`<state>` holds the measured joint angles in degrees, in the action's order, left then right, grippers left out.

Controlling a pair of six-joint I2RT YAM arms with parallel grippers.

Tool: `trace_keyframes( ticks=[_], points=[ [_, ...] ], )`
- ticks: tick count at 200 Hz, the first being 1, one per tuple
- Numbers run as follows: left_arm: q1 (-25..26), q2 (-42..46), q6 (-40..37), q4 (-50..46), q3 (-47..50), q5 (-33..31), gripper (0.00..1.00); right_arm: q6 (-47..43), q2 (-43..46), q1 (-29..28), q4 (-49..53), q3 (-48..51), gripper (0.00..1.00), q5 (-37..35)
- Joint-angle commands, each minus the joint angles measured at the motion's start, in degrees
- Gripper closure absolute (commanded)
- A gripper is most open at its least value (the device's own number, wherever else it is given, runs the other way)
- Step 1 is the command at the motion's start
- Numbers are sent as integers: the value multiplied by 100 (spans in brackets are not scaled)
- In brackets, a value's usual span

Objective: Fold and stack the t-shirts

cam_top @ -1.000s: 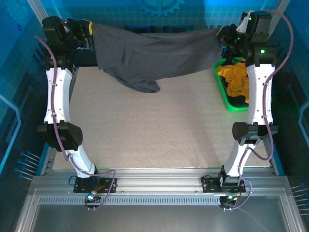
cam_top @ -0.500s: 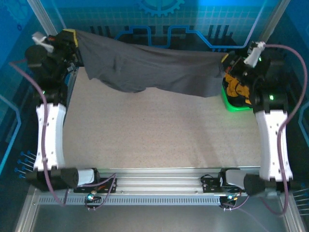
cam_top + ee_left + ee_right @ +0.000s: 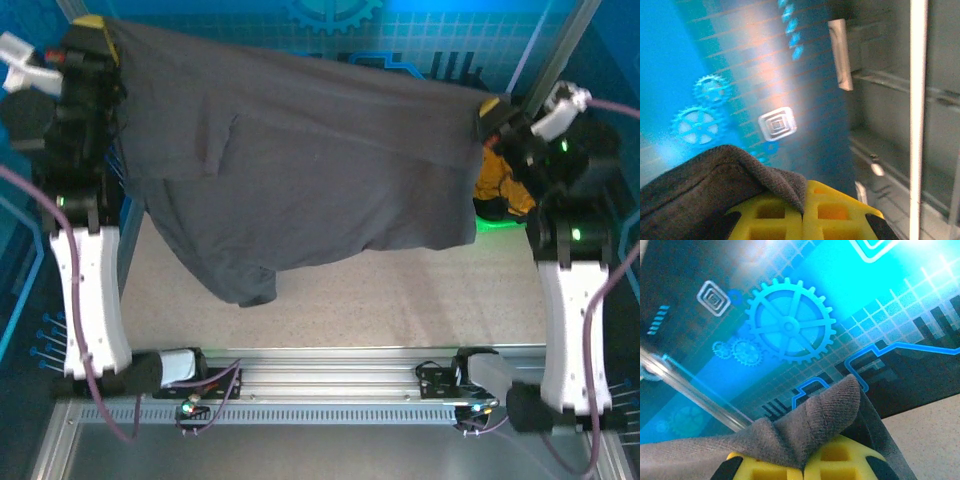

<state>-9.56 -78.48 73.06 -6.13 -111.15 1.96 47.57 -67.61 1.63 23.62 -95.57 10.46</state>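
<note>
Early — large dark charcoal-grey cloth t-shirt (image 3: 300,170) hung spread between left gripper (image 3: 92,28) and right gripper (image 3: 490,108), both clamped on it. No fold, no stack — orange-yellow cloth t-shirt (image 3: 498,186) waiting.

The hanging charcoal t-shirt (image 3: 300,170) hides much of the desk (image 3: 400,300) and most of the green basket (image 3: 503,225), leaving the orange t-shirt (image 3: 497,185) partly seen.
</note>
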Motion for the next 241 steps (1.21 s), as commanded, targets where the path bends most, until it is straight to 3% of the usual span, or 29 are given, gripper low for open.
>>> trace_keyframes(
  ticks=[1, 8, 20, 35, 48, 58, 73, 99, 119, 159, 202, 241],
  points=[
    [32, -2133, -318, -1808, -1420, 61, 81, 377, -1847, 125, 318, -680, 70, -264],
    [36, -3002, -259, -2151, -2167, 443, 64, 457, -2439, 150, 483, -1037, 51, -104],
    [31, -4336, -29, -2678, -3387, 1045, 51, 368, -3347, 141, 963, -1790, 28, 67],
    [82, -5336, -209, -3560, -4649, 1275, 44, 207, -4085, 97, 1775, -2586, 23, 70],
    [170, -5408, -812, -4244, -4899, 1184, 34, 59, -4184, 7, 2016, -2549, 22, -39],
    [238, -5033, -1252, -4436, -4282, 1118, 28, -50, -3973, -76, 1926, -2100, 20, -121],
    [266, -3929, -1498, -4016, -1998, 1089, 25, -125, -3520, -183, 1741, -1046, 16, -317],
    [104, -2344, -1434, -3118, 1643, 1040, 29, -42, -2688, -505, 1092, 966, 20, -267],
    [-8, -1797, -1669, -2978, 3197, 901, 35, -164, -2423, -990, 1112, 1926, 23, -356],
    [-441, -1767, -2471, -3625, 4251, 565, 32, 237, -1900, -1609, 929, 3647, 28, -497],
    [-766, -1627, -2929, -3787, 4625, 188, 31, 318, -2020, -1661, 847, 4277, 26, -493],
    [-1232, -1684, -3047, -2683, 4656, 950, 30, 242, -2325, -1532, 723, 4317, 26, -216]
  ],
)
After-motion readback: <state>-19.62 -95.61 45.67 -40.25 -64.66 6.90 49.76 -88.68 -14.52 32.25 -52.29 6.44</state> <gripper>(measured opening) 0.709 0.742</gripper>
